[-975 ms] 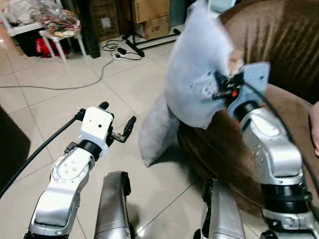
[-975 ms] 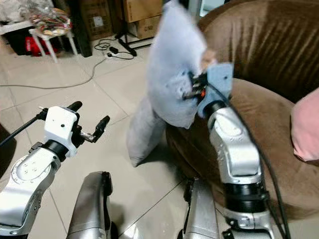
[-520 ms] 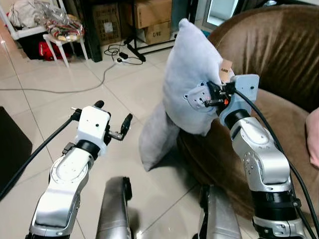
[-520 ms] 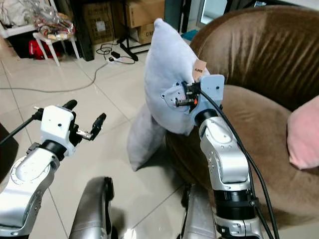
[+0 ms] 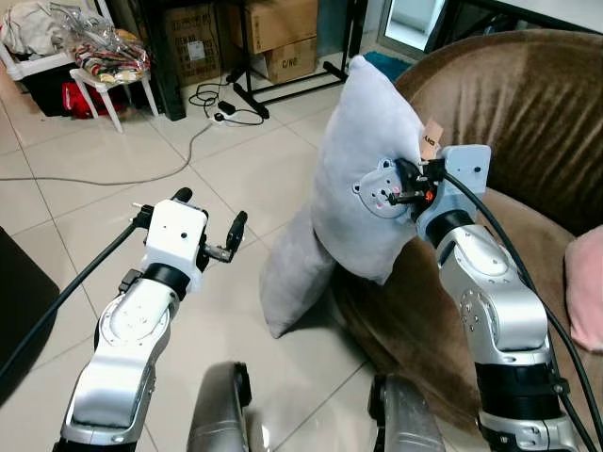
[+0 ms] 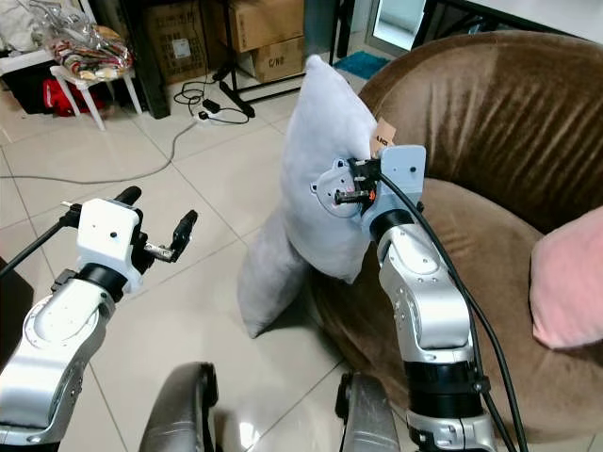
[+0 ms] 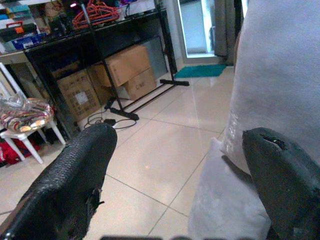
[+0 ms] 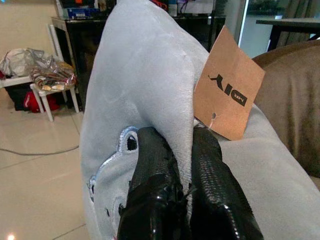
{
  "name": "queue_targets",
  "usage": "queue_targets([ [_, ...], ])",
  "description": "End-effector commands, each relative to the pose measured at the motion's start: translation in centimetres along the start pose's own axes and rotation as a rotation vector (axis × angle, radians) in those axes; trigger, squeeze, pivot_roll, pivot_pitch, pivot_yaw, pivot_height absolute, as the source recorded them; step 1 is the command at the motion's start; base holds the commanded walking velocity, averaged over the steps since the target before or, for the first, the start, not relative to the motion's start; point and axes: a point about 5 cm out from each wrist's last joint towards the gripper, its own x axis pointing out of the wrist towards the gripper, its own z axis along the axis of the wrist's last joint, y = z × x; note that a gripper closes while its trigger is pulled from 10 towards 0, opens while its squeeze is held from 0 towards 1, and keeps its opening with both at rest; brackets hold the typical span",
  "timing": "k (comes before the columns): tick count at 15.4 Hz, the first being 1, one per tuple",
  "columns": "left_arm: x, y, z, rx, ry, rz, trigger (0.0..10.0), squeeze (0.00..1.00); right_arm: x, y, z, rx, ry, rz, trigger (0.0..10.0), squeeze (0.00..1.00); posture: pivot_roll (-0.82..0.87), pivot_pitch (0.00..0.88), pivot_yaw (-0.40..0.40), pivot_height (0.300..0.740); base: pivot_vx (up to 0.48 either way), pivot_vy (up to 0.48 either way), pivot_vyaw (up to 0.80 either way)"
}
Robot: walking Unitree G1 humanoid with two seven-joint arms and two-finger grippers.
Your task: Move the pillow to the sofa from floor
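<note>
Pillow [image 5: 363,179] in pale grey-blue hangs upright at the centre of the head views, lifted off the floor [image 5: 236,160] and pinched at its edge by the right gripper [image 8: 186,165], whose two black fingers [image 8: 152,175] are pressed together on a fold of the fabric beside a small bear patch [image 5: 382,196] and a brown cardboard tag [image 8: 227,97]. It sits against the front edge of the brown sofa [image 5: 537,113], which occupies the right side of the frame, with a pink cushion [image 6: 565,278] at the far right on the seat. A second grey pillow [image 5: 294,278] leans below it, its lower corner on the tiles against the sofa base. The left gripper [image 5: 207,226] hovers at centre left over the tiles, apart from both pillows, its fingers [image 7: 75,175] spread wide and holding nothing. At the upper left stand a white stool [image 5: 99,80] piled with bags, cardboard boxes [image 5: 278,33] and a cable [image 5: 122,169] trailing across the floor.
</note>
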Motion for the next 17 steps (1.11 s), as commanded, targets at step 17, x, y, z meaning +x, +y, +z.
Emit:
queue_targets([
  [17, 0.2, -0.4, 0.0, 0.021, -0.005, 0.02, 10.0, 0.0, -1.7, -0.5, -0.2, 0.078, 0.014, -0.058, 10.0, 0.0, -0.01, 0.0, -0.012, 0.74, 0.0, 0.0, 0.0],
])
